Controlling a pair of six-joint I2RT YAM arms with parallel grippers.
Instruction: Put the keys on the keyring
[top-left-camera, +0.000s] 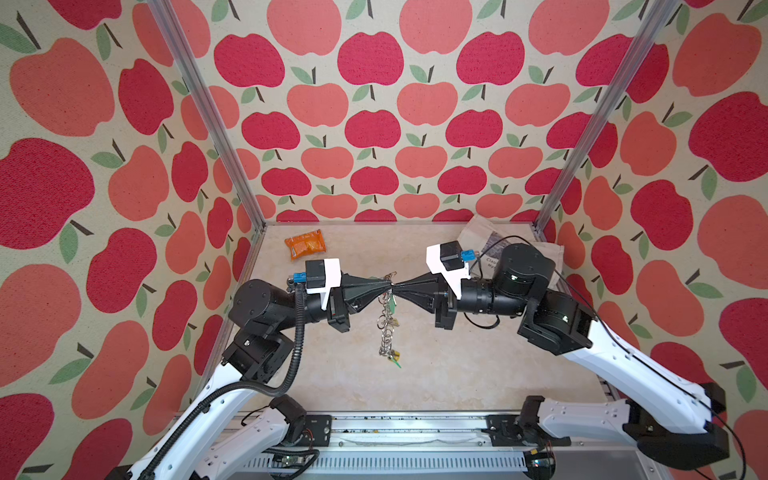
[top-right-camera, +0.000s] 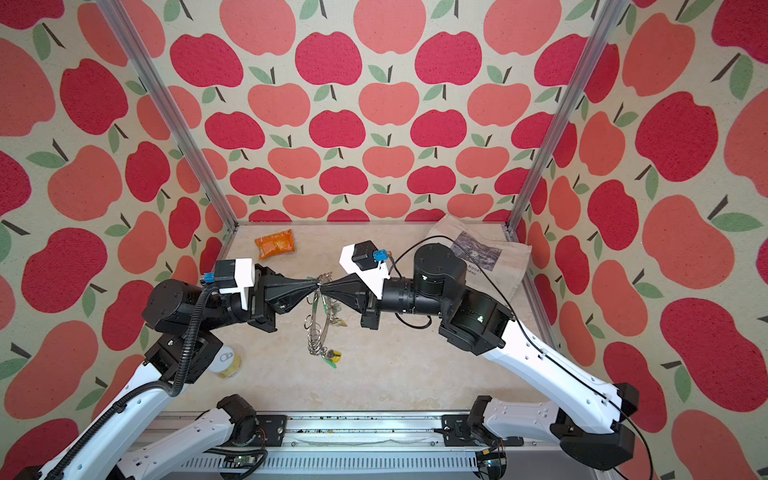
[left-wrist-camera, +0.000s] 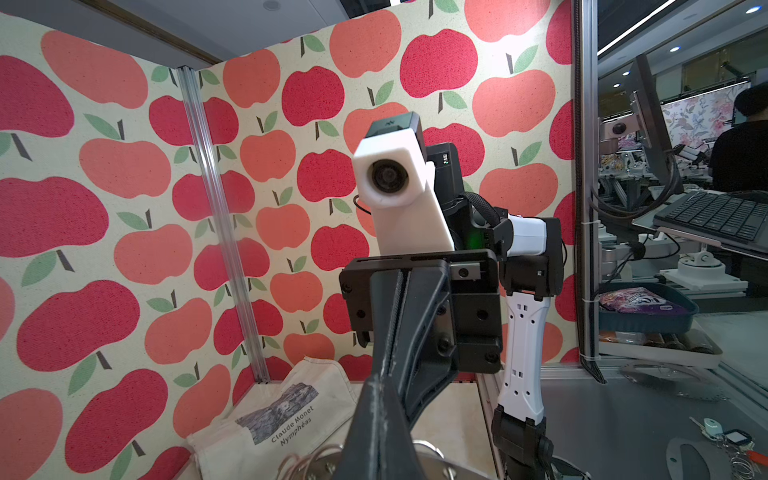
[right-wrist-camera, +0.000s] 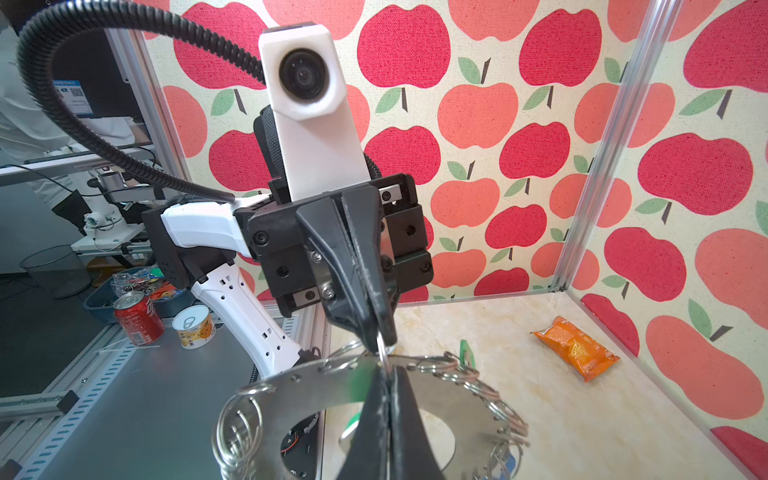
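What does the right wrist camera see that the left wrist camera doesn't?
Only the right wrist view shows the orange foil snack packet, the red soda can and the small yellow-labelled tin. Only the left wrist view shows the cream cloth tote bag and the black keyboard. Both show the grey metal keyring with its wire rings, and the apple-patterned walls.
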